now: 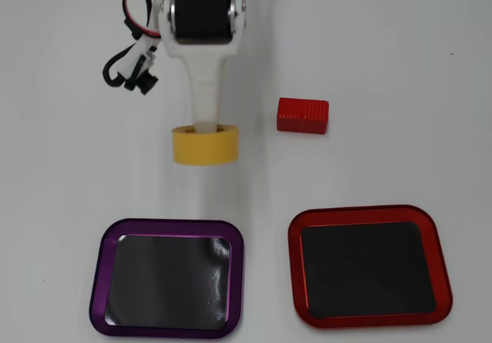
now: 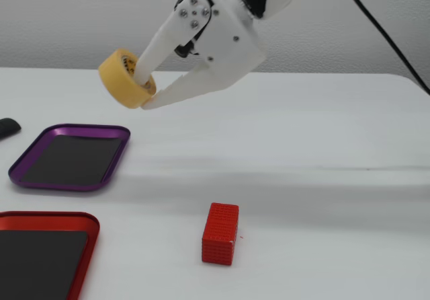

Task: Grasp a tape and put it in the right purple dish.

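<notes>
The overhead view shows a white counter [image 1: 384, 51] with the arm reaching down from the top edge. Its hand [image 1: 204, 131] meets the yellow tape [image 1: 204, 144], one white finger going into the roll's upper side; how the jaws stand cannot be told from above. Just right of the tape lies a red ribbed block [image 1: 303, 115], apart from it. Below, two shallow trays sit side by side, apart: the purple dish [image 1: 98, 281] on the left, the red-rimmed tray [image 1: 438, 281] on the right, both with dark insides.
</notes>
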{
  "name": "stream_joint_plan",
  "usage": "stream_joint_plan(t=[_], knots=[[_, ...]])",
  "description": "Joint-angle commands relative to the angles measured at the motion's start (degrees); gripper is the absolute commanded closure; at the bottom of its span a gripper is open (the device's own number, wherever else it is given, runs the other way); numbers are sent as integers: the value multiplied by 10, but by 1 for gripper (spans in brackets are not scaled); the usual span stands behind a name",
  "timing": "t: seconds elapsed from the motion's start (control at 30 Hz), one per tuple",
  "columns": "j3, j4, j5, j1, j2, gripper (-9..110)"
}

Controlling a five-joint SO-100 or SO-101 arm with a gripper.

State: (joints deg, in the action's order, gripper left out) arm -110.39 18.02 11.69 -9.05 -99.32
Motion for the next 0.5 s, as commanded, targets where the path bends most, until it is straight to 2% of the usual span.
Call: stream_joint_plan(t=[0.0,0.13,0.47], knots=[[87,-24,25,4,68,102],[209,3,25,-9,175,102],[515,223,25,-45,367,102]])
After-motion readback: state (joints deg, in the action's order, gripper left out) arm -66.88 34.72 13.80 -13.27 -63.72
